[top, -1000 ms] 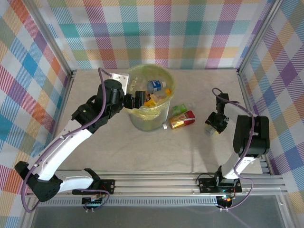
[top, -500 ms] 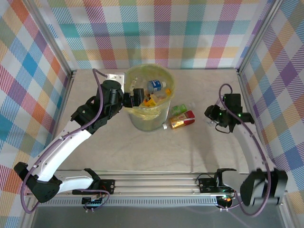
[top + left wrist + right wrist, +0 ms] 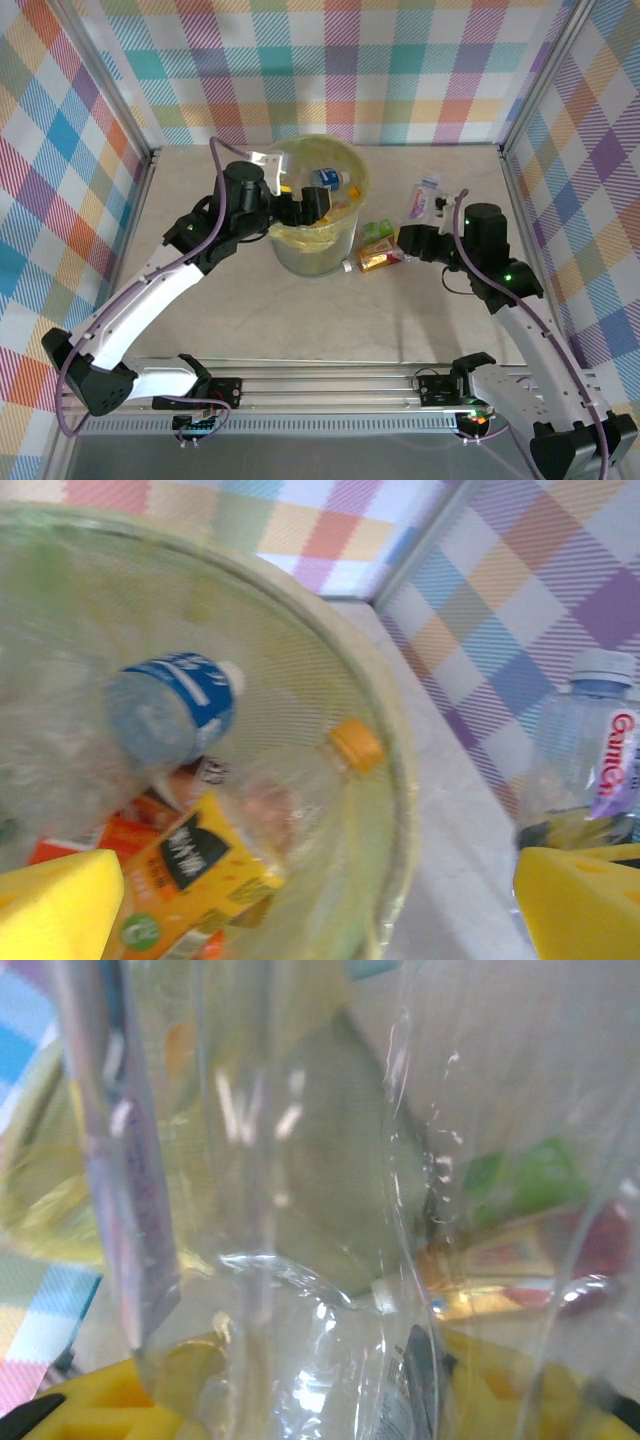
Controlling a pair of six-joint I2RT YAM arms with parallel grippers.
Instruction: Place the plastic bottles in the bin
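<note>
- From high behind the near edge we look down on the whole table, the bin near its far edge.
- Our left wrist view peers closely into that bin, facing the table's far right corner.
- Our right wrist view sits against a clear bottle, the bin blurred beyond.

Pastel plaid cloth walls in blue, orange, green and purple close off back, left and right, hung on bare aluminium frame posts, around a pale beige marbled surface with a slotted aluminium rail along its near edge, light even, shadows soft.
</note>
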